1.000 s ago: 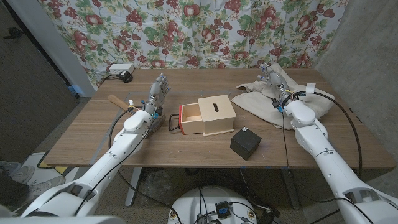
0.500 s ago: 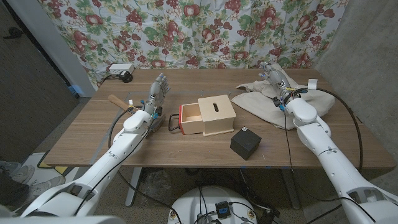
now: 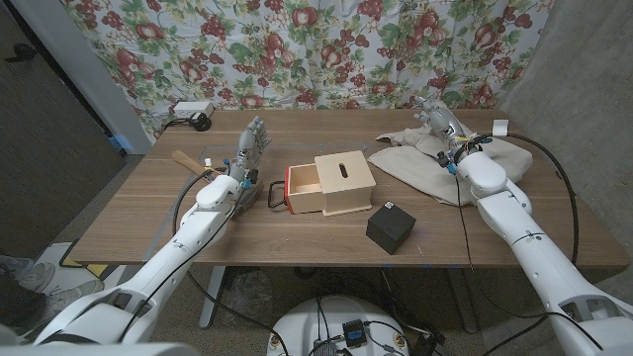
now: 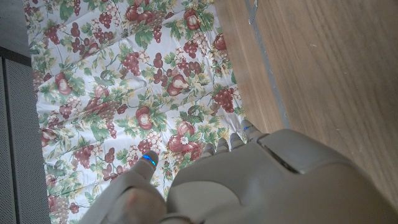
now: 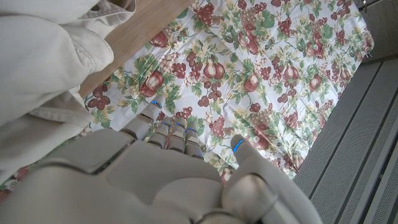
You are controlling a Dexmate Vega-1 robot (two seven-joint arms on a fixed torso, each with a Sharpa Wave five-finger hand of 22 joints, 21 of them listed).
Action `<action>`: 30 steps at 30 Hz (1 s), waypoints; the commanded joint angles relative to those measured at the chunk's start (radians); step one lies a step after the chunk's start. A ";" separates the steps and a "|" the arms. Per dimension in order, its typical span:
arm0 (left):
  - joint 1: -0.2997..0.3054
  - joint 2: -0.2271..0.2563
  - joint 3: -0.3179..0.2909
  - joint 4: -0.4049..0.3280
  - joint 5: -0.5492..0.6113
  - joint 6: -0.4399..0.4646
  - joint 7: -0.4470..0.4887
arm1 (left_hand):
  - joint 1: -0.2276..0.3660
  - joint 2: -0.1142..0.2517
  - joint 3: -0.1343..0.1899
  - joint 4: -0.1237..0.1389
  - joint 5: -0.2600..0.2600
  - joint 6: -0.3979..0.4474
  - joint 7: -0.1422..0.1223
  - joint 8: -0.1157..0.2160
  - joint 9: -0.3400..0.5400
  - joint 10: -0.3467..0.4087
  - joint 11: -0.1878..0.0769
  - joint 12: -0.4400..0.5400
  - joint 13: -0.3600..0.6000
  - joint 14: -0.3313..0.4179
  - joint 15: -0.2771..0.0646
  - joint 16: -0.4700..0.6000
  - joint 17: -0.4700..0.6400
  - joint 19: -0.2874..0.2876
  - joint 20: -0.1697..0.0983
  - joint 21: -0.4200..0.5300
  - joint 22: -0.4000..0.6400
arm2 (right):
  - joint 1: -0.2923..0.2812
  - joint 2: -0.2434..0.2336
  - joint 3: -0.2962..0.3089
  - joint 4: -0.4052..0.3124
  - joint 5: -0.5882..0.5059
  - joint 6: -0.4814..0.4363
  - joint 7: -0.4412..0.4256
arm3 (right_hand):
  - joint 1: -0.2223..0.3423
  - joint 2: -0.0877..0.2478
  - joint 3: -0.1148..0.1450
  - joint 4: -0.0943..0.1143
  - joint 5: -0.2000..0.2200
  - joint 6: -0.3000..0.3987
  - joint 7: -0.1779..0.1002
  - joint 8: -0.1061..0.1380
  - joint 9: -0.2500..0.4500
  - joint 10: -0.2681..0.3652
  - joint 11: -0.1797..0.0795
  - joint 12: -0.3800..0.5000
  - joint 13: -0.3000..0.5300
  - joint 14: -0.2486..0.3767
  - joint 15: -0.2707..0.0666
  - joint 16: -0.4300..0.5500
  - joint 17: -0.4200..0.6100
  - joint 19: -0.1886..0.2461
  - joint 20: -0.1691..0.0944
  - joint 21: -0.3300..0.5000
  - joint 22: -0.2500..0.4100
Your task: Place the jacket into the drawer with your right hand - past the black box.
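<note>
Right robot hand [image 3: 436, 121] fingers extended and spread, empty, above beige jacket [image 3: 420, 163], wooden drawer [image 3: 306, 190] well apart.

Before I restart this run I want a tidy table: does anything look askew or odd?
The jacket lies rumpled at the table's far right, spilling toward the edge, with the right hand over it. The drawer stands pulled open. Nothing looks spilled or damaged.

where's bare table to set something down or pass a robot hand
Bare wood lies along the near edge left of the black box, and between the left robot hand and the wooden drawer box. The far right is crowded: the jacket lies under the right robot hand.
</note>
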 commanded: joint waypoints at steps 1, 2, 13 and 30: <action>-0.015 -0.005 0.008 0.020 0.004 -0.007 -0.011 | 0.002 0.130 0.006 0.001 0.002 -0.162 -0.001 0.005 0.002 -0.146 0.001 0.003 0.006 -0.142 0.004 0.004 0.002 -0.046 0.005 0.005 0.004 | 0.006 -0.036 -0.008 -0.020 -0.073 -0.005 -0.023 | 0.013 0.022 0.008 0.001 0.005 0.008 0.002 0.005 0.003 0.009 0.000 0.003 0.005 0.006 -0.007 0.005 -0.001 0.012 0.001 0.006 0.003; -0.015 -0.007 0.007 0.021 0.002 -0.007 -0.011 | 0.002 0.130 0.006 0.001 0.002 -0.161 -0.001 0.005 0.002 -0.144 0.002 0.004 0.006 -0.141 0.004 0.004 0.002 -0.044 0.004 0.005 0.004 | 0.006 -0.039 -0.009 -0.021 -0.078 -0.005 -0.025 | 0.013 0.022 0.009 0.001 0.005 0.008 0.001 0.005 0.003 0.010 0.000 0.003 0.005 0.006 -0.008 0.005 -0.001 0.012 0.001 0.006 0.003; -0.018 -0.010 0.007 0.024 0.002 -0.006 -0.005 | 0.002 0.130 0.007 0.001 0.002 -0.160 -0.002 0.004 0.002 -0.144 0.000 0.003 0.006 -0.141 0.004 0.004 0.002 -0.044 0.004 0.004 0.004 | 0.007 -0.066 -0.011 -0.038 -0.123 -0.018 -0.040 | 0.018 0.023 0.012 -0.002 0.004 0.014 0.000 0.006 0.004 0.013 0.000 0.003 0.005 0.009 -0.010 0.005 -0.001 0.013 0.001 0.006 0.003; -0.018 -0.009 0.007 0.017 0.005 -0.007 0.000 | 0.002 0.130 0.009 0.001 0.001 -0.157 -0.003 0.004 0.003 -0.143 0.000 0.003 0.006 -0.140 0.004 0.004 0.002 -0.042 0.005 0.003 0.004 | 0.002 -0.104 -0.011 -0.069 -0.186 -0.033 -0.067 | 0.022 0.023 0.017 -0.004 0.002 0.018 -0.002 0.006 0.004 0.019 -0.003 0.004 0.005 0.013 -0.012 0.006 0.000 0.015 0.000 0.006 0.003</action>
